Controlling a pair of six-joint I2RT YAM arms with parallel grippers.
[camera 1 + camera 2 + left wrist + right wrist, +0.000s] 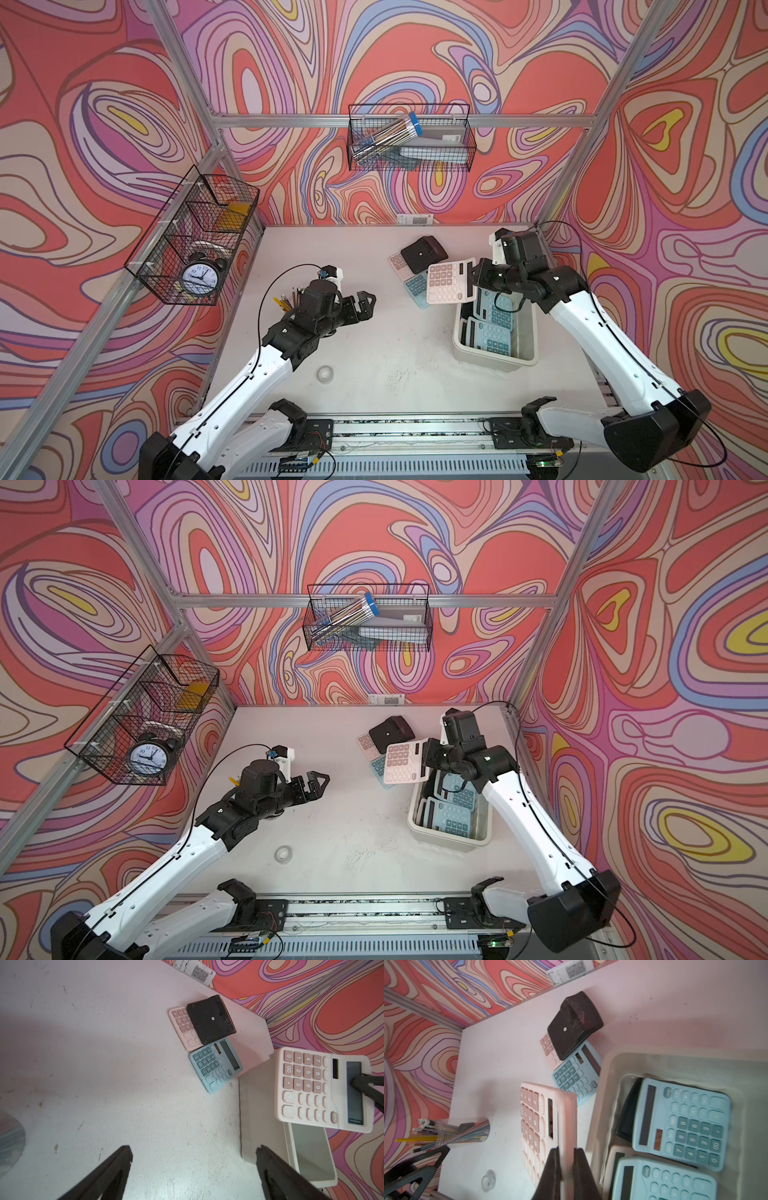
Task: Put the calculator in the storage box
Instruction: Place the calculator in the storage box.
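Toward the far right of the bench (395, 332), in both top views, the right pincer (473, 282) is clenched on the display end of a pink calculator (451, 282). It hangs clear of the bench with its keys up, at the far corner of the storage box (490, 358) and not inside it. Blue calculators (492, 336) lie in the box. Just beyond the held one, a loose blue calculator (415, 286), a second pink calculator (397, 262) and a black calculator (424, 253) rest on the bench, the black one face down and partly on top of the second pink one. The left pincer (368, 305) is released, jaws wide with nothing between them, above the middle of the bench and well apart from the box. A pencil cup (286, 303) stands by the left arm and a tape roll (325, 374) lies nearer the front. From the left wrist, the left pincer (193, 1153) frames bare bench, and the pink calculator (307, 1086) overlaps the box's rim (257, 1109) with a dark finger across its display. From the right wrist, the right pincer (566, 1159) squeezes the pink calculator (546, 1118) seen almost edge-on, just beside the box wall (695, 1059). A dark calculator shows under one of the blue ones (683, 1124) inside.
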